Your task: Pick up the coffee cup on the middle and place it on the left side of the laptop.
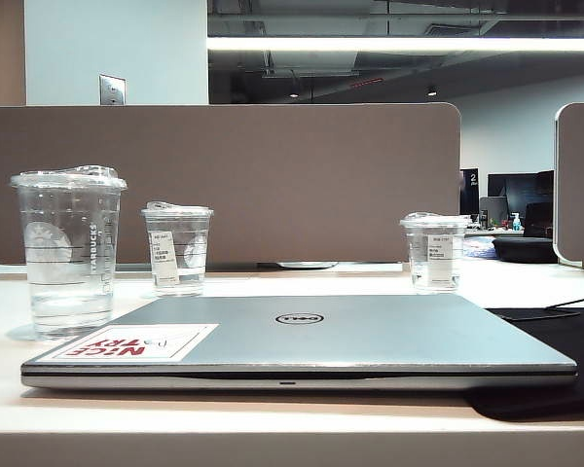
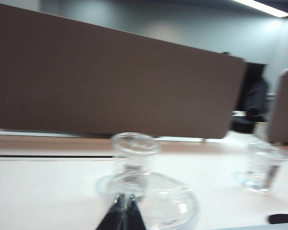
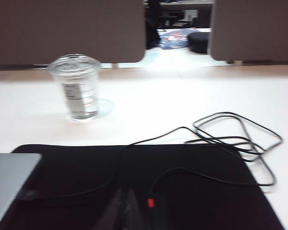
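The coffee cup (image 1: 68, 253), tall and clear with a round white logo and a clear lid, stands on the table just left of the silver laptop (image 1: 370, 341). No gripper shows in the exterior view. In the left wrist view my left gripper (image 2: 126, 197) is shut with nothing between its fingers, and its tips sit just in front of the coffee cup's domed lid (image 2: 158, 203). My right gripper (image 3: 126, 203) is shut and empty, hovering over a black mat (image 3: 86, 172) beside the laptop's corner (image 3: 9, 177).
A shorter labelled cup (image 1: 178, 248) stands behind the laptop's left part, and another (image 1: 434, 251) stands behind its right part. A black cable (image 3: 230, 139) lies looped across the mat and table. A brown partition (image 1: 273, 175) closes off the far edge.
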`<state>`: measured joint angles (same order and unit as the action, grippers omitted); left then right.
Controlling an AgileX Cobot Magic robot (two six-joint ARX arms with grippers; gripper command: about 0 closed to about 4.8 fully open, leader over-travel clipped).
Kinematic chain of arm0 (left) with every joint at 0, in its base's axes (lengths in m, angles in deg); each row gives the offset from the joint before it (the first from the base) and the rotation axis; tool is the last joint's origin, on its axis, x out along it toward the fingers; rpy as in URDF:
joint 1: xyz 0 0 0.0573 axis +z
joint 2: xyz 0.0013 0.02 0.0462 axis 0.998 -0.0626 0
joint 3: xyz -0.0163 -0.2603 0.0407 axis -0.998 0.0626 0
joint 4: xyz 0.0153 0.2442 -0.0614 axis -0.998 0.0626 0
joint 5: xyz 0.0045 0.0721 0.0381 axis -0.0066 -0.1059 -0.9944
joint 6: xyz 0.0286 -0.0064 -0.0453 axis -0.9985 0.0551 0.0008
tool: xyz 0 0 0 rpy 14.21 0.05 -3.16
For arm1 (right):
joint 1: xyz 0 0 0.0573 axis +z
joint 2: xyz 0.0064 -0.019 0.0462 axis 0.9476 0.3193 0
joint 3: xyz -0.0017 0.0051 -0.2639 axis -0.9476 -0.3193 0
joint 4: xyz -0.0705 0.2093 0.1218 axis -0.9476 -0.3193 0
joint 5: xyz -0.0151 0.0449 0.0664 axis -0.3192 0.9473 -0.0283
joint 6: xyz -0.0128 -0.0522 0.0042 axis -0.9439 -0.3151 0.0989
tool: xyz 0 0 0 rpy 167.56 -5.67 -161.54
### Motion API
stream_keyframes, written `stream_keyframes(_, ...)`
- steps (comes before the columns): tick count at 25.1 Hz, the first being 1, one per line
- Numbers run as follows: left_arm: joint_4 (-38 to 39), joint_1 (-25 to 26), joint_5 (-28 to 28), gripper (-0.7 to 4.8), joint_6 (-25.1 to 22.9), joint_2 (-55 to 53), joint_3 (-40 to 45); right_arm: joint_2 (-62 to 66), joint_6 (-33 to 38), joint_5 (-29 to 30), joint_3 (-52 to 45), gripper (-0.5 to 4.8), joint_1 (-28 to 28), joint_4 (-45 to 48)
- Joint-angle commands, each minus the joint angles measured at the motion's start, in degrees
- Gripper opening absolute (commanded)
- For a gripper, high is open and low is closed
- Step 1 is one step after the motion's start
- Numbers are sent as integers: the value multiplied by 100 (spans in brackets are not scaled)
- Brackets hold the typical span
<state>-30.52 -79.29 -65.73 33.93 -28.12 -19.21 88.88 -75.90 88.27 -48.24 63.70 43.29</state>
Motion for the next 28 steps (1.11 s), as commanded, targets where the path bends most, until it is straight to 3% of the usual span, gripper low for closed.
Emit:
stream_keyframes(1, 1128, 4, -433, -6, -302, 774, -17, -9, -4, 7, -22, -5, 173, 101)
stream_keyframes(5, 2636, 4, -791, -6, -621, 1939, -20, -9, -4, 7, -22, -5, 203, 98)
stream_keyframes(8, 4146, 4, -1506, -6, -730, 3042, -20, -9, -4, 7, -22, -5, 205, 98)
stream_keyframes(11, 4937, 4, -1770, -5, -787, 3683, -28, -9, -7, 7, -22, -5, 205, 101)
stream_keyframes(28, 5351, 4, -1871, -5, -1021, 3676, -20, -9, -4, 7, -22, -5, 214, 96)
